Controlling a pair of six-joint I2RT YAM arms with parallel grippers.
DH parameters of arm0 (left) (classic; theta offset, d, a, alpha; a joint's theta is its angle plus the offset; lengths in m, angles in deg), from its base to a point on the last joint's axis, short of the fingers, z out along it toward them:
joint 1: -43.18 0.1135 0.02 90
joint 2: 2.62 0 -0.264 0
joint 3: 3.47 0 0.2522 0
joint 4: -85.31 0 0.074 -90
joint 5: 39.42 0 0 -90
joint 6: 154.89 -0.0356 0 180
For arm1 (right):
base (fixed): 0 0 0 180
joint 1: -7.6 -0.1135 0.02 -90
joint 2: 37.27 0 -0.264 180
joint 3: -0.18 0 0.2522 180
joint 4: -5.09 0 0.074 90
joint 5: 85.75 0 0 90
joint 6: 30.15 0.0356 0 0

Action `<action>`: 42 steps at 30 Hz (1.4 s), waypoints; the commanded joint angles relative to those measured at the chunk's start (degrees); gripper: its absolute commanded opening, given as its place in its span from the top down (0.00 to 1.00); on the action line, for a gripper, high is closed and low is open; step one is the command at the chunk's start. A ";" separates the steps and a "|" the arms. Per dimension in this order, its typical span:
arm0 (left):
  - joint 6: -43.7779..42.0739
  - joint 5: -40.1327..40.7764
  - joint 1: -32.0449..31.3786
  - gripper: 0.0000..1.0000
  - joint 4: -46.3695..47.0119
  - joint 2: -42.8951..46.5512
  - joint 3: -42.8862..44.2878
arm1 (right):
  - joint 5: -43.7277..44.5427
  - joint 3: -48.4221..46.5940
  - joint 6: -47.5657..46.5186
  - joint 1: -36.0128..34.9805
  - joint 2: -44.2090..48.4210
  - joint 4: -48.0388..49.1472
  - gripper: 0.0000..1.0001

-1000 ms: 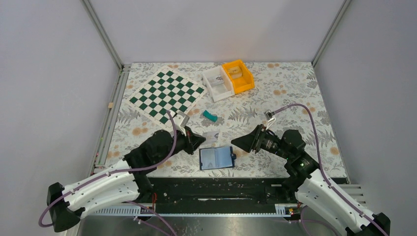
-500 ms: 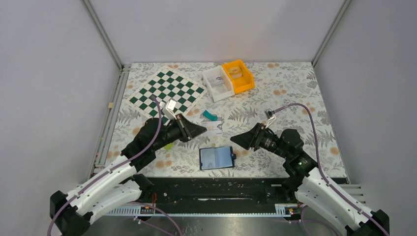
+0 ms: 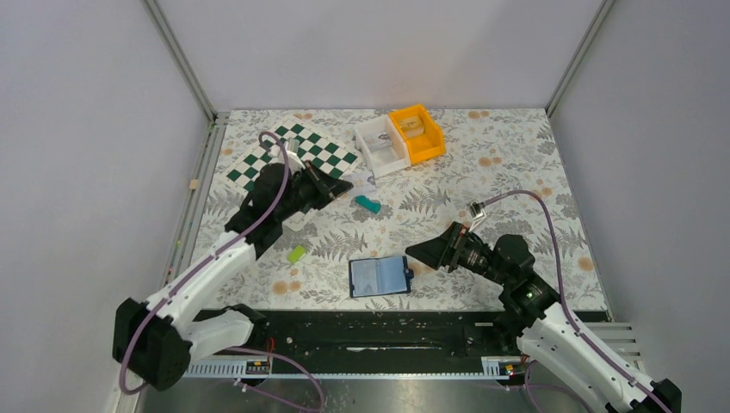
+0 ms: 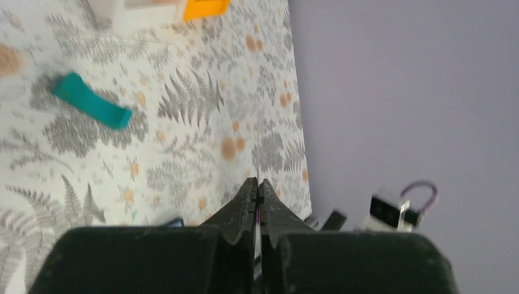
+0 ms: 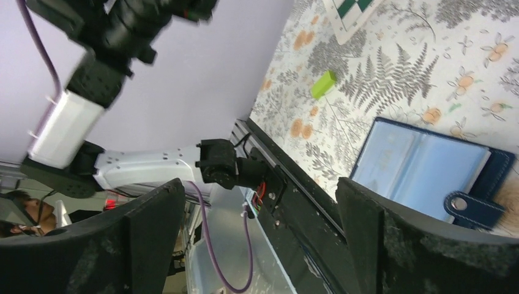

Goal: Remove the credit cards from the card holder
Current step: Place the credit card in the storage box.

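Observation:
The card holder (image 3: pixel 379 275) lies open near the table's front edge, pale blue inner panels up and snap tab to the right; it also shows in the right wrist view (image 5: pixel 422 168). My left gripper (image 3: pixel 344 183) is raised over the back of the table by the chessboard corner, shut on a whitish credit card (image 3: pixel 366 181). In the left wrist view the card (image 4: pixel 257 257) shows edge-on between the closed fingers of the left gripper (image 4: pixel 257 182). My right gripper (image 3: pixel 411 252) is open and empty just right of the holder, its jaws wide apart in the right wrist view (image 5: pixel 260 190).
A green-and-white chessboard (image 3: pixel 293 159) lies at the back left. A white bin (image 3: pixel 381 146) and an orange bin (image 3: pixel 417 133) stand at the back centre. A teal block (image 3: pixel 368 204) lies below the left gripper. A green block (image 3: pixel 296 254) lies left of the holder.
My left arm has lifted and swung back from beside the holder toward the chessboard and white bin, carrying the card. My right gripper has stayed about where it was.

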State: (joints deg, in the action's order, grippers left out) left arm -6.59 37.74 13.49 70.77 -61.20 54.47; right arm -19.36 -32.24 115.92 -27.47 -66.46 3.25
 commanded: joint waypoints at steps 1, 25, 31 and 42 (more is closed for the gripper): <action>-0.49 -0.69 4.41 1.00 5.23 -9.12 8.52 | -0.43 -1.18 -4.59 0.26 2.06 -9.10 0.01; 7.22 0.70 11.59 1.00 14.67 -57.34 42.24 | -2.13 -5.37 -13.46 0.27 1.25 -22.73 0.00; 6.57 2.86 11.59 1.00 10.14 -64.78 50.29 | -1.83 -6.62 -14.46 0.29 -1.58 -22.73 0.00; 7.86 5.47 11.59 1.00 7.54 -71.75 57.23 | -1.29 -7.83 -15.03 0.28 -3.98 -22.67 0.01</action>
State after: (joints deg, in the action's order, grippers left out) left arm 0.58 40.43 24.68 77.39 -132.15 107.98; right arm -20.72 -37.53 102.07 -27.47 -70.28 -20.20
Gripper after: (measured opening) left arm 0.010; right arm 0.993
